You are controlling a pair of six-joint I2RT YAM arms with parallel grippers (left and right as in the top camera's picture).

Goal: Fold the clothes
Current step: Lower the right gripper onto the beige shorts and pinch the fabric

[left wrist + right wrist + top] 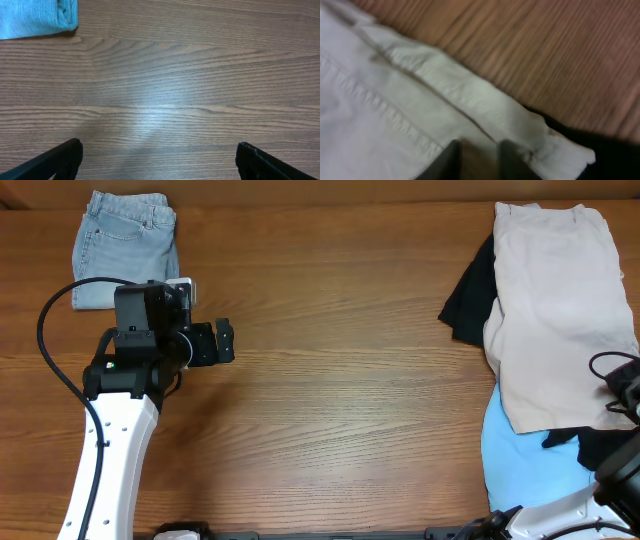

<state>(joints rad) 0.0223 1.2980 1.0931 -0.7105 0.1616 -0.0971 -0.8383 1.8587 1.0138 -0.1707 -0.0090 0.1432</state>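
The beige shorts [555, 310] lie spread at the table's right side, over a black garment [468, 298] and a light-blue cloth [515, 465]. Folded denim shorts [125, 245] lie at the far left; one corner shows in the left wrist view [37, 17]. My left gripper [159, 150] hangs open over bare wood, right of the denim. My right gripper [479, 147] is down on the hem of the beige shorts [445, 85], close to their corner. Its fingers [451, 160] stand close together with a narrow gap. The picture is blurred, so whether cloth is pinched is unclear.
The wooden table [350, 380] stretches between the two piles. The left arm [125, 380] reaches in from the front left. The right arm [620, 470] sits at the front right corner, over the black and light-blue cloth.
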